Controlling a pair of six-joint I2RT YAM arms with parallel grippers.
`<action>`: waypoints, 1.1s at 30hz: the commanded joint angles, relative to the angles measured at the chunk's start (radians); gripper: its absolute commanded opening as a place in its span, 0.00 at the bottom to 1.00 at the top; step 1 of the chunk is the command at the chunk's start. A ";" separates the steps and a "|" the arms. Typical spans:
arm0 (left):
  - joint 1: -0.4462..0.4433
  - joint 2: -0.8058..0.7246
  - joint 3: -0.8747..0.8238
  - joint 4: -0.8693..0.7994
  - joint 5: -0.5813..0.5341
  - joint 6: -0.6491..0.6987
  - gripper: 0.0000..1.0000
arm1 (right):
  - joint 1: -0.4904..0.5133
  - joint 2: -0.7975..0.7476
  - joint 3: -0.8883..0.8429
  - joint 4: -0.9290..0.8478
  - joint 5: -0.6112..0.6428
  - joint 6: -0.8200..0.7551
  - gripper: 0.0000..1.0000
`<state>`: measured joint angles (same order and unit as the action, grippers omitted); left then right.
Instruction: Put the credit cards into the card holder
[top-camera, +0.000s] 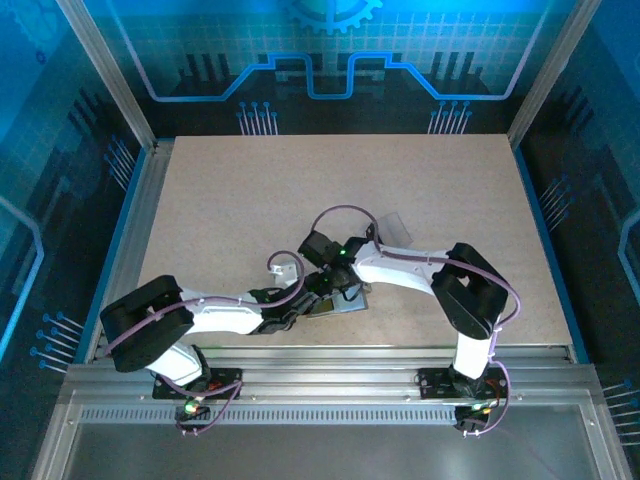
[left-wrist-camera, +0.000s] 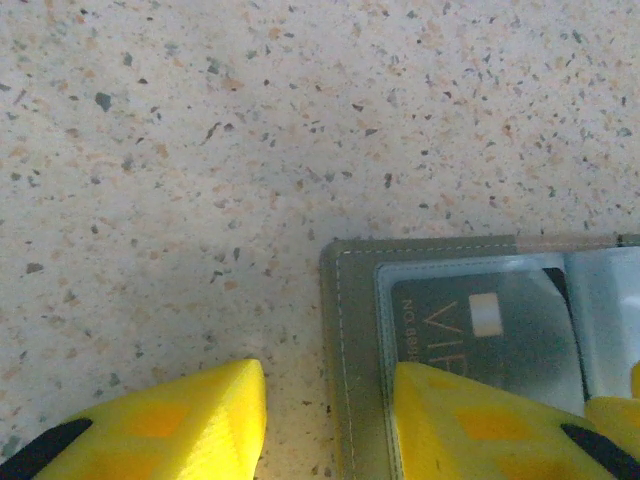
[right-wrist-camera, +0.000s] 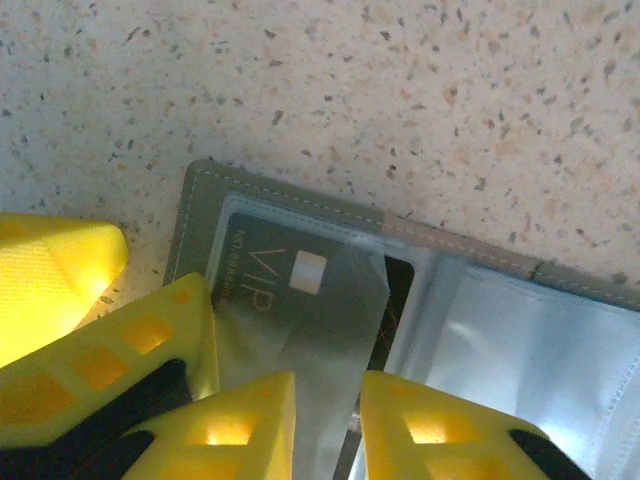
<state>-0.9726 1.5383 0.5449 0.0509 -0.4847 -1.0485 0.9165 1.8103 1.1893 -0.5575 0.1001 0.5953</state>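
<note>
- One card holder (right-wrist-camera: 205, 195) is under review. It lies opened flat on the table (top-camera: 250, 200), close to the near edge and about midway between the two arm bases, with both wrists gathered over it.
- Contents: I read one credit card (right-wrist-camera: 290, 300), marked VIP with a pale chip, under the clear sleeve (left-wrist-camera: 400, 290) of the holder's end panel. The plastic greys it.
- Along the card's inner side a black strip (right-wrist-camera: 400, 285) shows. I cannot tell whether it is a second card or the same one uncovered.
- On the next panel the neighbouring sleeve (right-wrist-camera: 510, 340) is all glare, so I cannot read what it holds.
- At the right gripper (right-wrist-camera: 327, 392) the jaws stand a narrow gap apart, with the card's near end running between them. I cannot tell whether they pinch it.
- At the left gripper (left-wrist-camera: 328, 385) the jaws are part open, astride the holder's stitched end edge. One finger is over the tabletop and the other is over the holder and the card's corner.
- Edges: the stitched border runs outside the card on the far and end sides. In the right wrist view, a left finger sits just beside a right finger.
- Room: a clear plastic box (top-camera: 397, 228) stands beyond the right arm (top-camera: 400, 268), apart from the holder. Open tabletop stretches to the far side and both flanks. The metal rail (top-camera: 330, 358) closes the near side.
</note>
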 joint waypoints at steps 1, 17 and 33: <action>-0.044 0.165 -0.079 0.102 0.480 -0.065 0.42 | -0.036 -0.044 -0.063 0.159 -0.199 0.051 0.29; -0.044 0.131 -0.076 0.077 0.472 -0.044 0.44 | -0.039 -0.314 -0.258 0.063 -0.011 0.103 0.42; -0.044 0.160 -0.069 0.084 0.479 -0.047 0.43 | -0.048 -0.368 -0.431 0.113 -0.021 0.163 0.51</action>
<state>-0.9791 1.5276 0.5209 0.0944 -0.4942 -1.0439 0.8761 1.4269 0.7521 -0.4587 0.0788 0.7452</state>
